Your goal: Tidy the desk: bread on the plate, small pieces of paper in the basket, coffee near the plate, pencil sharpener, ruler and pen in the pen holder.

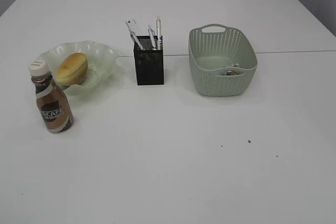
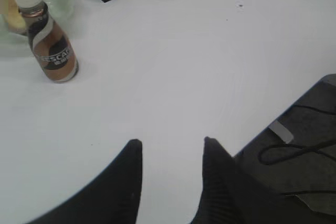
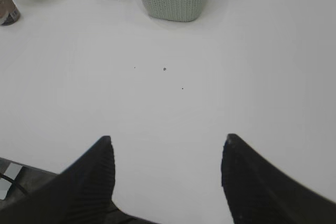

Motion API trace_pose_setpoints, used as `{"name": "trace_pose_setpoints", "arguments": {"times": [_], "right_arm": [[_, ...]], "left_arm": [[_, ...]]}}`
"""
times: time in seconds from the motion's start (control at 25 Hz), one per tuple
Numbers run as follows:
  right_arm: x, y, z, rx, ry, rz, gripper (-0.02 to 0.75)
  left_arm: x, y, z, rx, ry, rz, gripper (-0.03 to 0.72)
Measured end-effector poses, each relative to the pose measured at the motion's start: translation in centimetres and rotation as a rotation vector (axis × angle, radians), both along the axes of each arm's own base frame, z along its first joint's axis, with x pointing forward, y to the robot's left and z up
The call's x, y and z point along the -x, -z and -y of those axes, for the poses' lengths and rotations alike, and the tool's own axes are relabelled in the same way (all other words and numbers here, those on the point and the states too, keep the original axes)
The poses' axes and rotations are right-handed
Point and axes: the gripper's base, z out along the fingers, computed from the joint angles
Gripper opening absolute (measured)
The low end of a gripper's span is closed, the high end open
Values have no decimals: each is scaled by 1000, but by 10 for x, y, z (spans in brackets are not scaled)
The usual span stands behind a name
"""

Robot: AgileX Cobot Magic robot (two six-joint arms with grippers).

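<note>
A bread roll (image 1: 72, 68) lies on the pale green wavy plate (image 1: 102, 53). A brown coffee bottle (image 1: 52, 99) with a white cap stands just in front of the plate; it also shows in the left wrist view (image 2: 50, 43). The black mesh pen holder (image 1: 149, 64) holds pens and a ruler (image 1: 131, 29); the pencil sharpener is not visible. The grey-green basket (image 1: 210, 77) holds small paper pieces (image 1: 231, 70). My left gripper (image 2: 172, 142) is open and empty near the table's front edge. My right gripper (image 3: 167, 140) is open and empty over bare table. Neither gripper shows in the exterior view.
The white table (image 1: 173, 161) carries a few dark specks (image 1: 249, 141) at front right. A seam runs across the table behind the basket. In the left wrist view a dark base with cables (image 2: 299, 150) lies beyond the table's edge.
</note>
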Motion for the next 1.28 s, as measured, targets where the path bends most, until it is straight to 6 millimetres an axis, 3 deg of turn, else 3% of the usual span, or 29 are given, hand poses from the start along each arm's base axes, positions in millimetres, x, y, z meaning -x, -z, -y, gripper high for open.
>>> {"name": "trace_pose_setpoints", "arguments": {"times": [0.24,0.72,1.28], "right_arm": [[11,24,5,-14,-15,56,470],[-2,50,-7,21,-96,41,470],[-3,55,-11,26,-136,28,470]], "left_arm": [[13,23,-13,-3,-19,68,286],[10,29,-15,-24,-45,96,280],[10,28,-16,-27,-49,101,279]]}}
